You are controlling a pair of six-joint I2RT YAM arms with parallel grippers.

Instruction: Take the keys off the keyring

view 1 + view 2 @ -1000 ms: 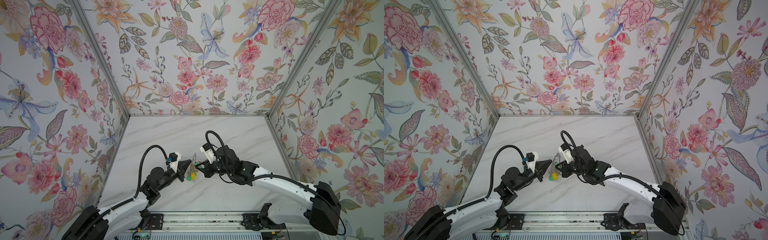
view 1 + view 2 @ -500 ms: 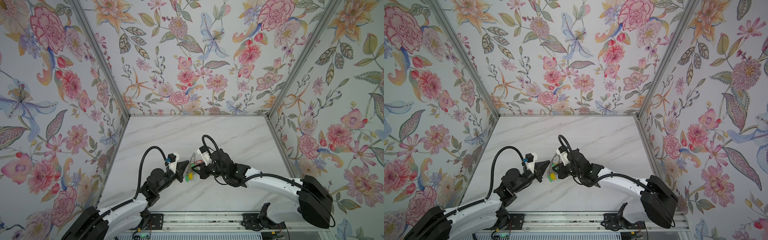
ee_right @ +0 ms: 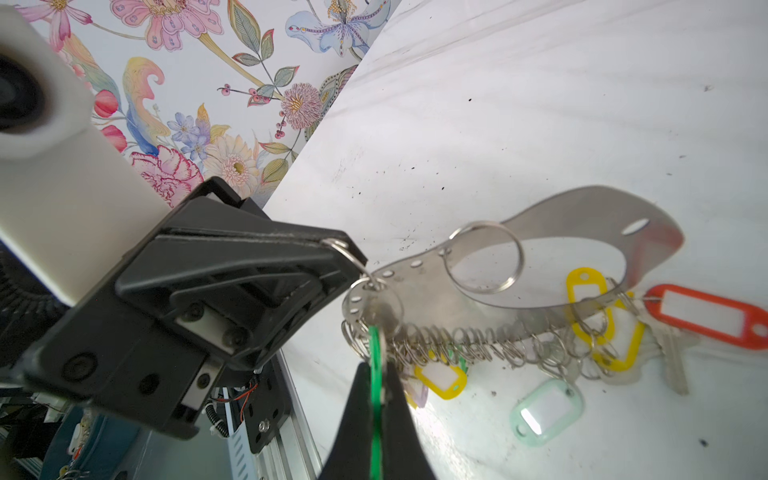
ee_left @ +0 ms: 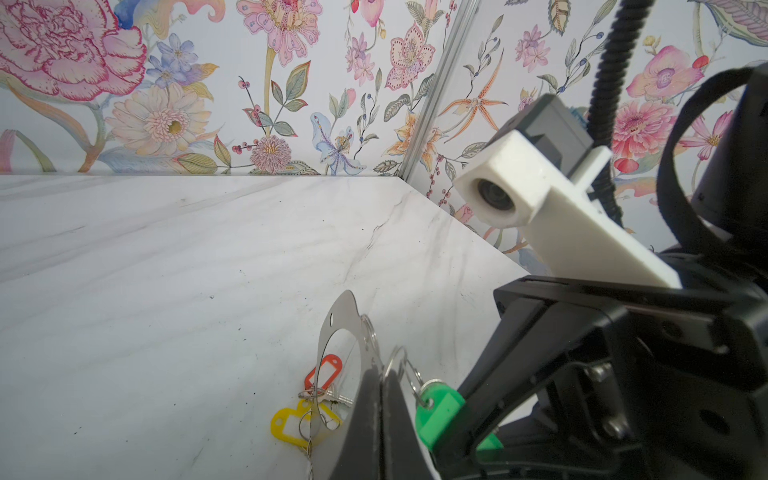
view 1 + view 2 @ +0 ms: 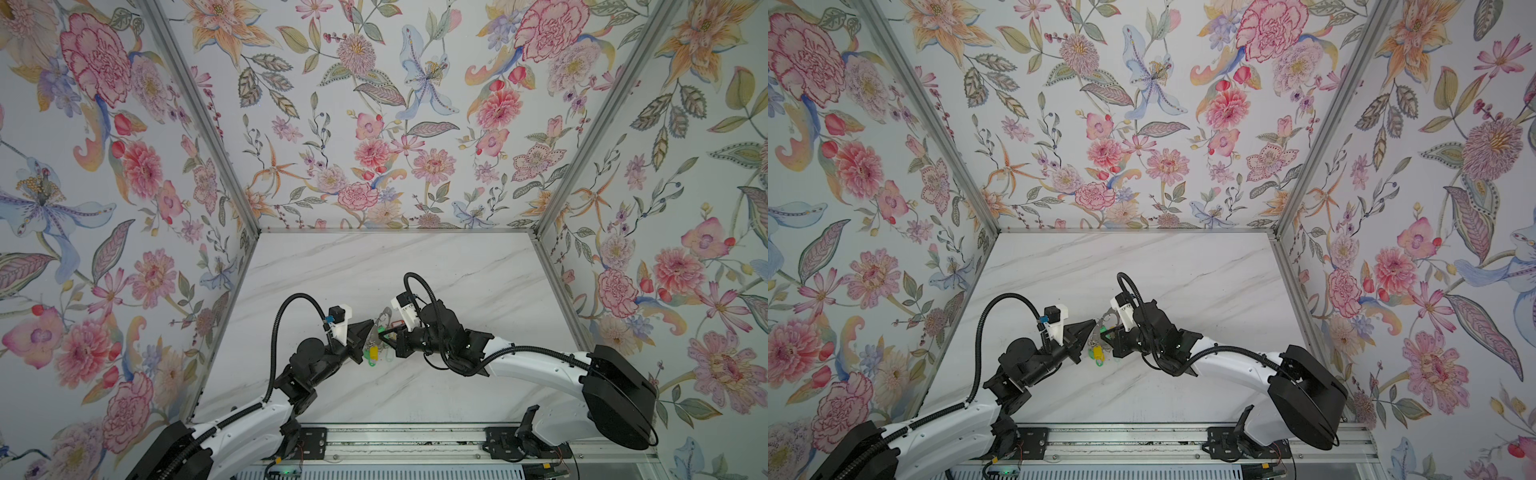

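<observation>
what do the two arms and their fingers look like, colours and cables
The left arm and right arm are white shells with black joints and bulky black housings. A ribbed black cable loops above each wrist. White camera blocks sit at the wrists. The fingers are black, wedge-shaped, tapering to narrow tips.

Bright, even, diffuse light fills both top views, and shadows on the marble tabletop (image 5: 374, 270) are faint and soft. In the right wrist view the keyring (image 3: 582, 203) gleams, a pale green tag (image 3: 546, 411) glares white, and the right gripper (image 3: 376, 365), close to the lens, is blurred.
</observation>
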